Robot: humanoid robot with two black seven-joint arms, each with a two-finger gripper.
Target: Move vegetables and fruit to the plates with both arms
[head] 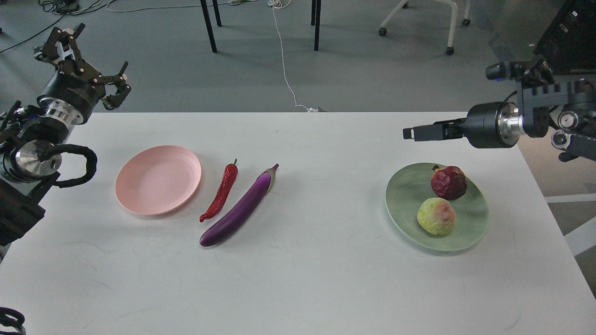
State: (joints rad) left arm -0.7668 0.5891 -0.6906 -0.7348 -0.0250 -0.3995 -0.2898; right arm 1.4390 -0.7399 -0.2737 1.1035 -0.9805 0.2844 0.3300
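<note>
The purple eggplant (240, 209) and the red chili (222, 193) lie side by side on the white table, just right of the empty pink plate (158, 179). The mint green plate (399, 200) at the right holds the dark red pomegranate (448, 182) and the yellow-green fruit (436, 216). My left gripper (93, 56) is open and empty, raised beyond the table's far left corner. My right gripper (414, 133) hangs above the table behind the green plate and points left. It holds nothing, and its fingers show as one dark bar from the side.
The white table (326, 279) ends close to the green plate on the right. Chair and table legs (316, 23) and a white cable (284, 60) are on the grey floor beyond the far edge.
</note>
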